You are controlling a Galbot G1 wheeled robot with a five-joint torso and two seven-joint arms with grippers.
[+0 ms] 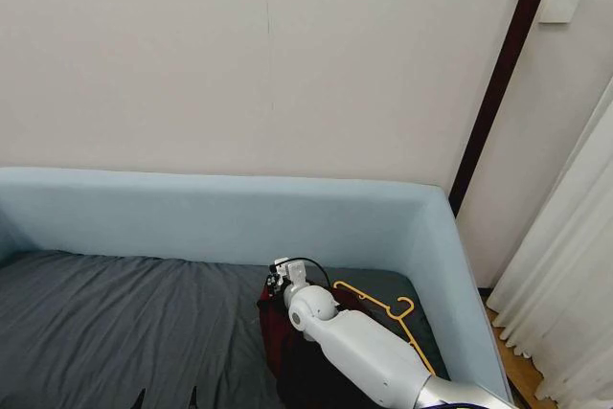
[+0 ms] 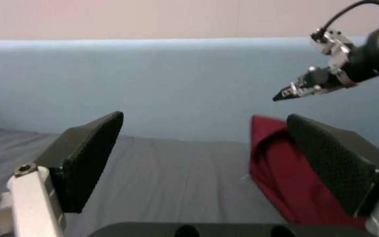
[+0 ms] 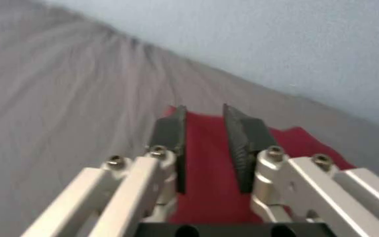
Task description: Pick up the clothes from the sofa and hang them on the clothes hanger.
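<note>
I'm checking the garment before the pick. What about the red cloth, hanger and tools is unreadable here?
Dark red cloth garment: head view, white right arm covers most; shape unknown.
Thin orange hanger: head view, lower part behind that arm.
Left tool: head view, cut by bottom edge.
Garment below open right tool: right wrist view, fingers hide part.

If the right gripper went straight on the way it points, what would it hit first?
Probably the bare grey sofa seat beyond the dark red garment: the right gripper points at a slant over the garment to the seat, with nothing between. Its height above is unclear.
</note>
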